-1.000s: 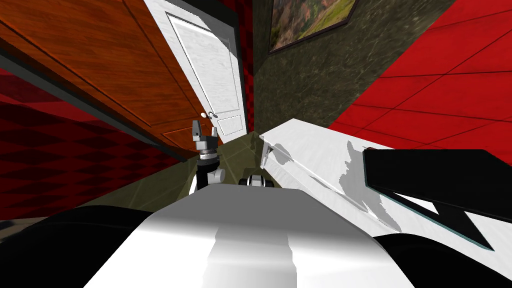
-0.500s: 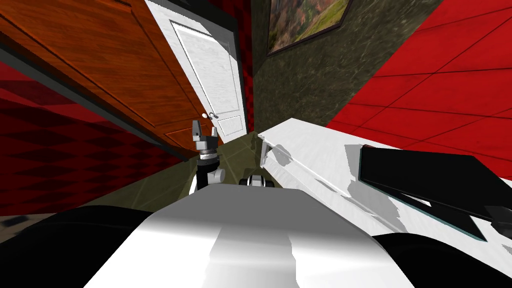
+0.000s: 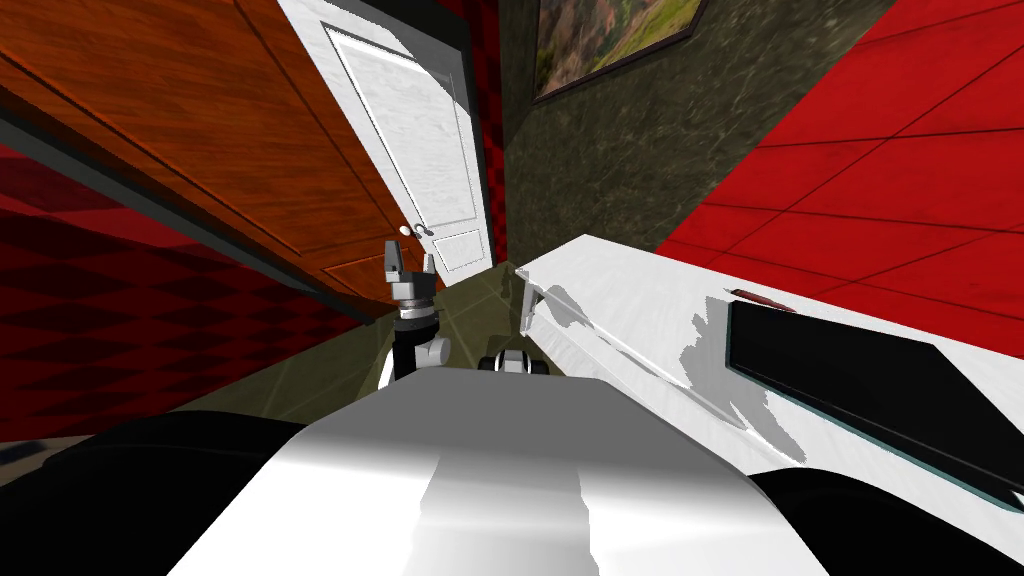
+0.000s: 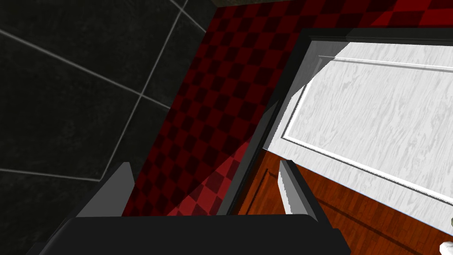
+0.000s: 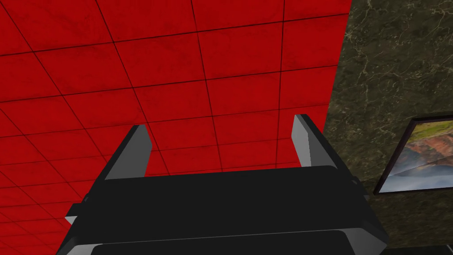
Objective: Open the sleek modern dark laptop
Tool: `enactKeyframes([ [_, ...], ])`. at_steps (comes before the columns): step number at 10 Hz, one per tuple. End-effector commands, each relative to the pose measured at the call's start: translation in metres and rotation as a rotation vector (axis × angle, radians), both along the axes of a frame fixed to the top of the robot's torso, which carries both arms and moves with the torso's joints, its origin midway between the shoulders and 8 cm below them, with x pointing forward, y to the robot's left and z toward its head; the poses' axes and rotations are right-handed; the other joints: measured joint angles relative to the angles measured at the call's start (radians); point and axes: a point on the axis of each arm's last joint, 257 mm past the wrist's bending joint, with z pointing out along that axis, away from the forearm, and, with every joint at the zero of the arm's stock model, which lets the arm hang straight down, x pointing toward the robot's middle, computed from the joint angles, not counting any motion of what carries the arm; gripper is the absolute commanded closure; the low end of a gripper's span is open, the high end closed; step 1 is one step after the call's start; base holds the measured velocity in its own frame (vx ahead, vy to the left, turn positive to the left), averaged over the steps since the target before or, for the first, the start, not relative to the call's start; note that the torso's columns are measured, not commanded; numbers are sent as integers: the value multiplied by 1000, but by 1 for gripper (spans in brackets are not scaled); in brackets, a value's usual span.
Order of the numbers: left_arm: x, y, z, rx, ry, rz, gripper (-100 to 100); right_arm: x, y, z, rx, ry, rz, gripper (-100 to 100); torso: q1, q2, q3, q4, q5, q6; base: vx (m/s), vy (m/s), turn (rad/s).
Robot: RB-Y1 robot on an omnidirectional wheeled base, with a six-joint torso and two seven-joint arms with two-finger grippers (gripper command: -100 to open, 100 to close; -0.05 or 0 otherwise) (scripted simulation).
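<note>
The dark laptop (image 3: 860,385) lies on the white table (image 3: 620,290) at my right, a black slab with a thin teal lower edge. Its lid sits low over the base, and I cannot tell whether a gap is left. My right gripper (image 5: 221,133) is open with nothing between its fingers. In the head view the right gripper (image 3: 527,305) is out of sight. My left gripper (image 3: 410,262) is raised upright in front of the white door, open (image 4: 203,177) and holding nothing.
A small red-brown object (image 3: 760,298) lies on the table just behind the laptop. A white door (image 3: 420,150) and a wooden panel (image 3: 200,130) stand at the left. A framed picture (image 3: 610,40) hangs on the dark wall, and a red tiled wall (image 3: 880,180) runs behind the table.
The laptop's dark lid sits lower over its base than a second ago, and the red-brown object behind it has come into sight. My head view has shifted slightly. My left arm stays put, but my right arm has moved.
</note>
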Motion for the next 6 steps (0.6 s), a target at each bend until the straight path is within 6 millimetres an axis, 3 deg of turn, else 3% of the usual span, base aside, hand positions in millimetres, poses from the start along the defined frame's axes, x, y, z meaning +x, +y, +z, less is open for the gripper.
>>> enactKeyframes([
  [1,0,0,0,0,0,0,0,0,1,19,1,-1,7,-100,0,0,0,0,0,0,17,3,-25],
  [2,0,0,0,0,0,0,0,1,1,14,0,0,6,-100,0,-1,0,0,0,0,6,1,-5],
  [3,0,0,0,0,0,0,0,1,1,15,1,-2,6,0,0,-1,0,0,0,0,0,0,0],
  [6,0,0,0,0,0,0,0,1,1,14,1,-1,6,0,0,-1,-1,0,0,0,0,0,0],
])
